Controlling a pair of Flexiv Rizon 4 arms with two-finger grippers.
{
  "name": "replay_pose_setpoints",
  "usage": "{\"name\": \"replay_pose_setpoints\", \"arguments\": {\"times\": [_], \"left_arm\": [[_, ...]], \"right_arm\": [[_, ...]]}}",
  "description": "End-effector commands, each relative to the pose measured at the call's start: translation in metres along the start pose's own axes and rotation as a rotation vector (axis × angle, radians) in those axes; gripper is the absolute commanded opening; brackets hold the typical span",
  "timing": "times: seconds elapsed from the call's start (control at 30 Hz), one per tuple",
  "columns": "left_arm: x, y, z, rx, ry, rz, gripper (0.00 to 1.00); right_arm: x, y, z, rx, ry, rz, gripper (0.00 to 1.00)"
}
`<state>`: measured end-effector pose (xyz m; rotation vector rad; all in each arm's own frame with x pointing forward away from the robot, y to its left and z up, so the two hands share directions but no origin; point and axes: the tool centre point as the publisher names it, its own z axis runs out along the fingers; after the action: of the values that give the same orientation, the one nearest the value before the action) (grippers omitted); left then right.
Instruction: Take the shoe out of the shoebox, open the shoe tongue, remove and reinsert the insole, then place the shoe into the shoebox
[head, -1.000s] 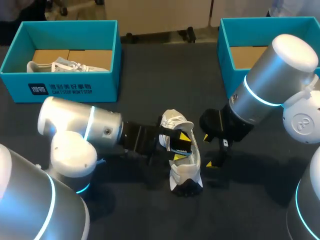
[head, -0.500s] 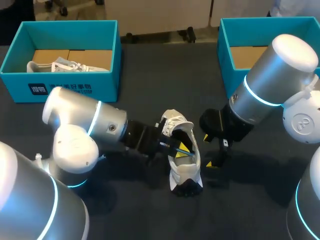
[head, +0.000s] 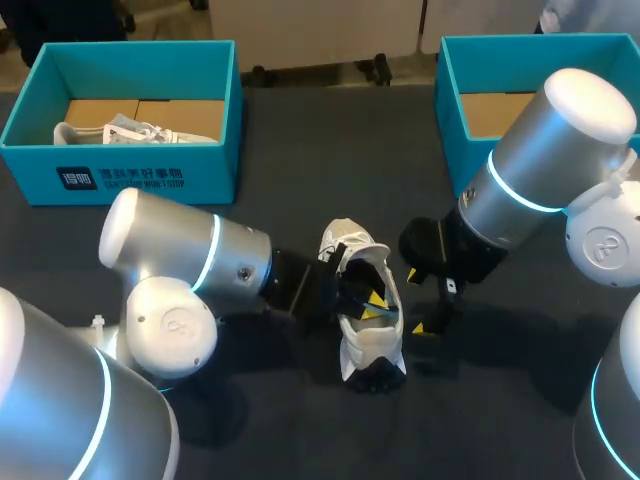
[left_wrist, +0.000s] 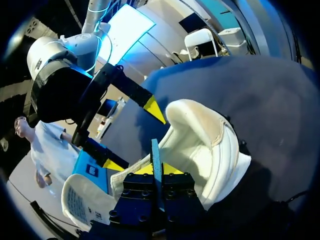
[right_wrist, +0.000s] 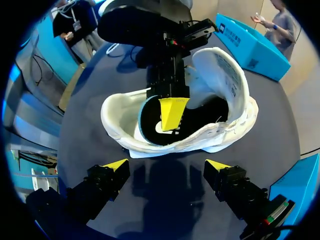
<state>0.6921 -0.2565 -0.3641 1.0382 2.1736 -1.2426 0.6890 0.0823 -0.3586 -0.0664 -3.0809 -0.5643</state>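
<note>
The white shoe (head: 368, 335) lies on the dark bench (head: 300, 150), out of both boxes, its opening turned upward. The left pincer (head: 366, 296) comes in from the shoe's left side and reaches into that opening. Its yellow tips are pressed from two sides onto the black, teal-edged insole (right_wrist: 149, 120), which stands partly lifted inside the shoe with one end up at the rim. The right pincer stays just beside the shoe's right side, fingers spread wide and low over the bench, touching neither shoe nor insole. Beyond the shoe and to its left, well apart, stands a teal shoebox (head: 215, 170) with another pale shoe (head: 120, 132) lying inside. Beyond the shoe and to its right stands a second teal shoebox (head: 450, 110)
</note>
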Motion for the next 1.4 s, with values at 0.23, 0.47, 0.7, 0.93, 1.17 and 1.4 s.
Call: {"name": "replay_pose_setpoints", "arguments": {"times": [0.23, 0.47, 0.7, 0.93, 1.17, 1.4], "left_arm": [[-0.006, -0.003, -0.020, 0.027, 0.023, -0.048, 0.27], [-0.010, -0.006, -0.028, 0.054, 0.069, -0.073, 0.33], [-0.012, -0.008, -0.030, 0.073, 0.158, -0.072, 0.38], [-0.005, -0.008, -0.027, 0.073, 0.229, -0.051, 0.42], [0.001, -0.007, -0.033, 0.053, 0.294, -0.028, 0.40], [0.003, -0.005, -0.046, 0.037, 0.355, -0.014, 0.42]], "right_arm": [[0.000, 0.001, 0.002, 0.002, -0.001, 0.000, 1.00], [0.000, 0.001, 0.002, 0.002, -0.001, 0.000, 1.00], [0.000, 0.001, 0.002, 0.002, -0.001, 0.000, 1.00], [0.000, 0.001, 0.002, 0.002, -0.001, 0.000, 1.00], [-0.002, -0.010, -0.026, -0.010, -0.015, -0.024, 1.00], [-0.003, -0.033, -0.057, 0.014, -0.010, -0.044, 1.00]]}}
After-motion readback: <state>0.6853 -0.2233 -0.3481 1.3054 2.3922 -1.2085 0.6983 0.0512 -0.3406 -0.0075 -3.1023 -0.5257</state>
